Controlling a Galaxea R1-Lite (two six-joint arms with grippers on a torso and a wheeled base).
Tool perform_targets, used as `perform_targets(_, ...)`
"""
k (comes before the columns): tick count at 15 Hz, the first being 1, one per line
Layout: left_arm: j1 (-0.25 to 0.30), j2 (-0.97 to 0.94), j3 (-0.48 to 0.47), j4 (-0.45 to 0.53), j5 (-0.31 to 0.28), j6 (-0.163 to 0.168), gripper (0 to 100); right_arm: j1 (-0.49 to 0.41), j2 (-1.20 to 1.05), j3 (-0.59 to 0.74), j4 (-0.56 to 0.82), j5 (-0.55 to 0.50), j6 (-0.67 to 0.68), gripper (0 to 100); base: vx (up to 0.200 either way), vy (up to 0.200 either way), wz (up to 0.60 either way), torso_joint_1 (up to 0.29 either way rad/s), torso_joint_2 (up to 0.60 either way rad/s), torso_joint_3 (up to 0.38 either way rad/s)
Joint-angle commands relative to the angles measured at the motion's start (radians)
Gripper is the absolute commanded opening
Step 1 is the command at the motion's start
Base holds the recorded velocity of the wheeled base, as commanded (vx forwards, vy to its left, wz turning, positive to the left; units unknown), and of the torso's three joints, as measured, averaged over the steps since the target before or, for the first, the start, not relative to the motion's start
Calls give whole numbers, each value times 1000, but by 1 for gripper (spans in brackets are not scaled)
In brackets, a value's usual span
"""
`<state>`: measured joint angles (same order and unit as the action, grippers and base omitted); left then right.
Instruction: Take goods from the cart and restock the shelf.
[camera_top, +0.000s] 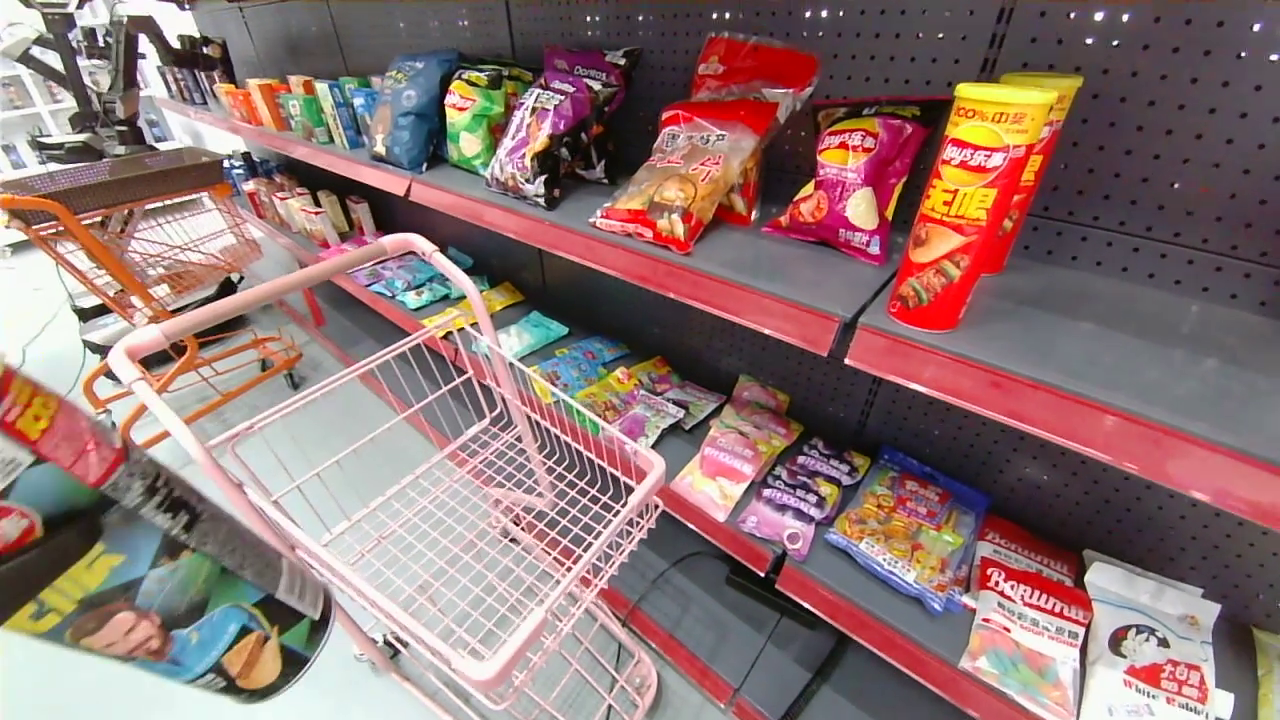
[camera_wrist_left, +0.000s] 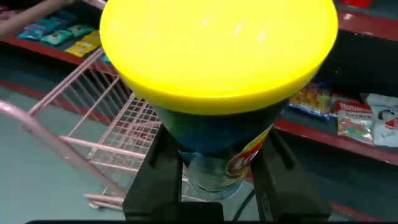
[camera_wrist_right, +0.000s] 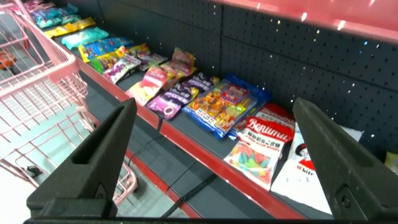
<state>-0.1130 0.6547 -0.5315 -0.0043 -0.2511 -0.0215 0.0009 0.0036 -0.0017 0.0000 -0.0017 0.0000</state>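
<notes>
The cart (camera_top: 250, 300) stands on the floor (camera_top: 60, 330), just before the lower shelf (camera_top: 800, 578). On the upper shelf (camera_top: 1150, 350) two tubes (camera_top: 950, 200) stand upright, one behind the other, with crisp bags (camera_top: 850, 180) to their left and boxes (camera_top: 290, 105) at the far left end. On the lower shelf, packets (camera_top: 910, 525) lie flat in a row. A second cart (camera_top: 150, 240) stands behind the first. A canister (camera_top: 170, 590) sits between the left gripper's (camera_wrist_left: 214, 180) fingers (camera_wrist_left: 155, 186), left of the cart

printed wording, not spelled out here, marks the tall red can (camera_top: 940, 215) in big yellow characters, the pink chip bag (camera_top: 855, 180), the red-and-white sweet bags (camera_top: 1025, 625), the white bag (camera_top: 1150, 645) and the blue can (camera_top: 150, 560).
</notes>
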Motion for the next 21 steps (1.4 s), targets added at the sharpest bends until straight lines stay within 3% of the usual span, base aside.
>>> perform_targets(1, 45, -184, 11, 36, 24, 0, 0, 1, -1, 0, 0, 0, 0, 100, 0, 0, 0, 193, -535, -349)
perform_targets(7, 45, -217, 13, 38, 101, 0, 0, 1, -1, 0, 0, 0, 0, 100, 0, 0, 0, 230, -581, -353)
perform_targets(10, 45, -221, 13, 40, 104, 0, 0, 1, -1, 0, 0, 0, 0, 100, 0, 0, 0, 196, -479, -289)
perform_targets(12, 47, -247, 18, 44, 139, 20, 0, 1, -1, 0, 0, 0, 2, 100, 0, 0, 0, 164, -405, -224)
perform_targets(14, 42, -280, 36, 63, 138, 37, 0, 1, -1, 0, 0, 0, 0, 100, 0, 0, -600, 80, -190, -102)
perform_targets(21, 45, -306, 71, 63, 153, 49, 0, 1, -1, 0, 0, 0, 2, 100, 0, 0, -600, 15, -10, -7)
